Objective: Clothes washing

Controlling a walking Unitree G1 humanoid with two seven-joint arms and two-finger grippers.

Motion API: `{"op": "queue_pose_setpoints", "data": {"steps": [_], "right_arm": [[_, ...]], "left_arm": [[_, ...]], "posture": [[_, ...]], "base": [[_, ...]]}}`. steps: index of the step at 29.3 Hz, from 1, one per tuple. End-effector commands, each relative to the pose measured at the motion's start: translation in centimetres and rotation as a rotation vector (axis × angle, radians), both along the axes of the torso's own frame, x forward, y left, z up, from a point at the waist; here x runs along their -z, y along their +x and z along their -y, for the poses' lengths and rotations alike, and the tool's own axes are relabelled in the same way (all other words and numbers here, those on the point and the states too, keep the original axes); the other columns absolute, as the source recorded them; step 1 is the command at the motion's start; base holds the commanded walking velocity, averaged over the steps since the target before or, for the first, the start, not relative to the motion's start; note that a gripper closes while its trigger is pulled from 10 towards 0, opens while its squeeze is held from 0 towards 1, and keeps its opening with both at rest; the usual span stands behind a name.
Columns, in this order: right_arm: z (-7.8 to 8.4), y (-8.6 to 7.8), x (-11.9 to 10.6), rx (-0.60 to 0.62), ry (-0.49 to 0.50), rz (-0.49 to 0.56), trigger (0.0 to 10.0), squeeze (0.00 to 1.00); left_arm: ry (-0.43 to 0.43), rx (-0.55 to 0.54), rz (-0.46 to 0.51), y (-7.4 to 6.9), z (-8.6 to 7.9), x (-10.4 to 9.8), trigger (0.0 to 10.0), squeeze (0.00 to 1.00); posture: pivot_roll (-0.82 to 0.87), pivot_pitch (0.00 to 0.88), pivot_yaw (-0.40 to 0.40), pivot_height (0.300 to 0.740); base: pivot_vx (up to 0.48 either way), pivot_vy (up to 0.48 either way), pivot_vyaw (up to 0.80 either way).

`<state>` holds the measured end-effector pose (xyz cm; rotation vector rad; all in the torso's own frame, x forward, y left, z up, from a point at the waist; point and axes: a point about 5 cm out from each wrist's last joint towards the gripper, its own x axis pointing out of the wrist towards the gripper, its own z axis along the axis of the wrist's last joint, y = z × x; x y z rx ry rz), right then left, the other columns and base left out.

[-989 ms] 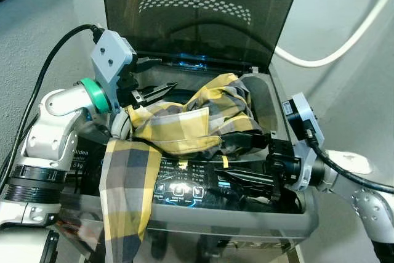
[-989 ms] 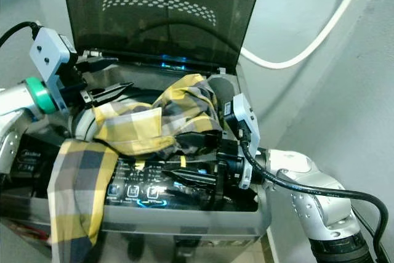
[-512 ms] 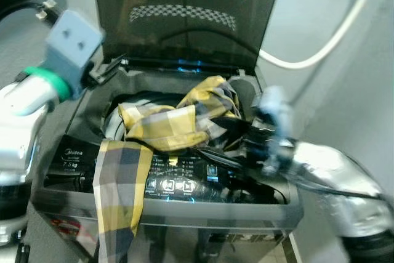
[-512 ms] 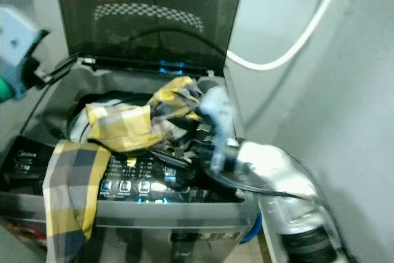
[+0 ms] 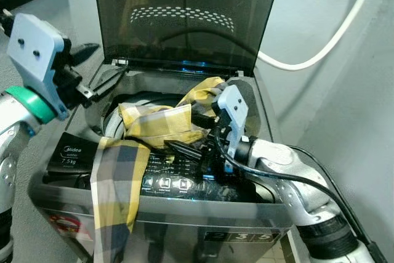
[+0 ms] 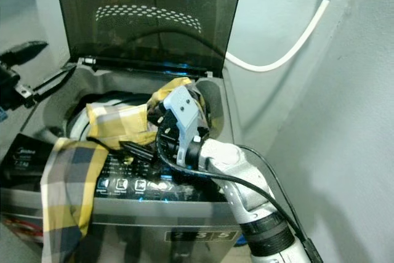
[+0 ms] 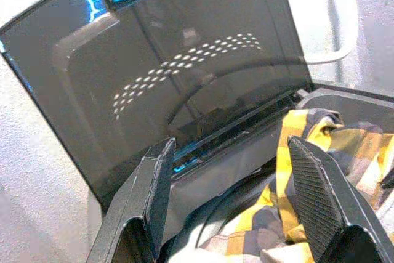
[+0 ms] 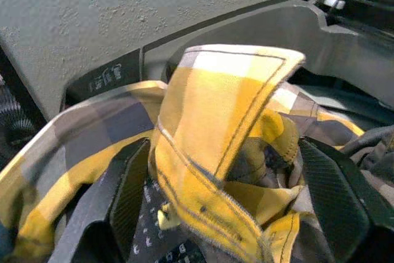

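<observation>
My right pincer [image 8: 240, 195] has its two black fingers [image 8: 335, 192] spread wide, with a bunched fold of yellow and grey checked shirt [image 8: 228, 121] between them. The cloth drapes over the grey washing machine rim [image 8: 295, 20]. Behind it I see a rough grey wall [image 8: 123, 4]

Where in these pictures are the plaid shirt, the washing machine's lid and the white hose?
plaid shirt [image 5: 157, 124], left eye view, bunched middle.
lid [image 5: 184, 10], left eye view, dark panel.
white hose [image 6: 295, 44], right eye view, mid-length.

One washer [image 5: 74, 152] stands with one lid [image 5: 184, 10] raised. One plaid shirt [image 5: 154, 124] lies in it. One hose [image 5: 320, 47] hangs on the wall, and two grippers [image 5: 92, 72] [image 5: 184, 149] show.
</observation>
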<state>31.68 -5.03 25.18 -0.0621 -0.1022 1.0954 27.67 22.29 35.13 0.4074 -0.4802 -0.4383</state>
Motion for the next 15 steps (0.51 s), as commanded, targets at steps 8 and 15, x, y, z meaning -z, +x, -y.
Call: {"op": "queue_pose_setpoints", "data": {"steps": [8, 15], "right_arm": [[-0.9, 0.1, 0.6, -0.011, 0.008, -0.043, 0.0, 0.00], [-1.4, 0.5, 0.5, -0.003, 0.044, -0.058, 0.0, 0.00]], "left_arm": [[-0.021, -0.007, -0.026, -0.9, 0.6, 0.3, 10.0, 0.00], [-0.044, 0.005, -0.037, -1.2, 0.6, 0.4, 10.0, 0.00]], "posture": [[0.05, 0.098, -0.028, 0.740], [0.04, 0.100, -0.034, 0.740]], "base": [[0.000, 0.000, 0.00], [0.000, 0.000, 0.00]]}}
